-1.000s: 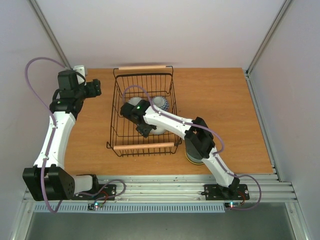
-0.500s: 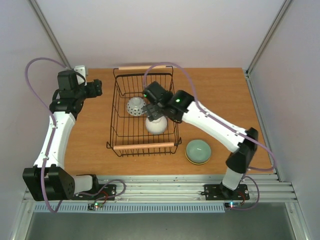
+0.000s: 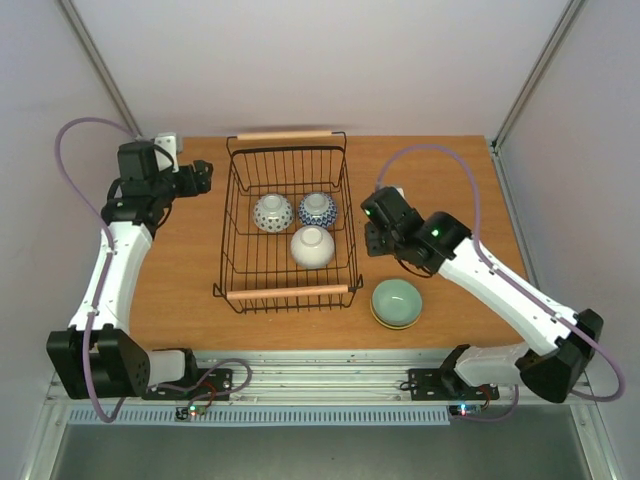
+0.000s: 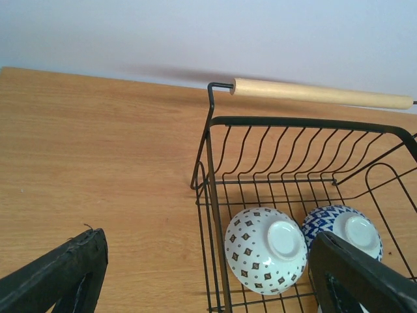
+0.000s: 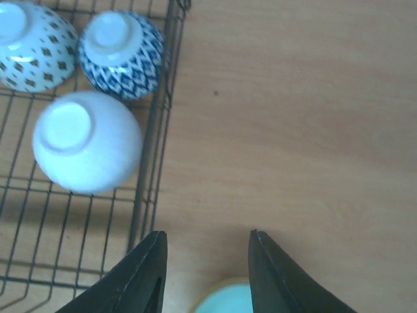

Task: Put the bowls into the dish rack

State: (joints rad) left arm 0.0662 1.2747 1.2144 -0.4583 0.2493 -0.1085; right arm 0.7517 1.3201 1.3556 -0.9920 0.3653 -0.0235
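three bowls sit upturned in the dish rack (image 3: 288,292): dotted bowl (image 3: 273,211), blue patterned bowl (image 3: 318,209), white bowl (image 3: 312,246). a green bowl (image 3: 396,301) rests on the table (image 3: 450,180) at the rack's 4 o'clock. the right gripper (image 5: 205,257), at 3 o'clock, is parted and empty. the left gripper (image 3: 204,176), at 10 o'clock, gapes wide and empty.

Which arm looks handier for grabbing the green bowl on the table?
The right: the right gripper, open, hovers by the green bowl, while the left gripper sits across the dish rack.

Three bowls (image 3: 312,246) inverted in black wire dish rack (image 3: 288,292); pale green bowl (image 3: 396,301) upright beside rack.
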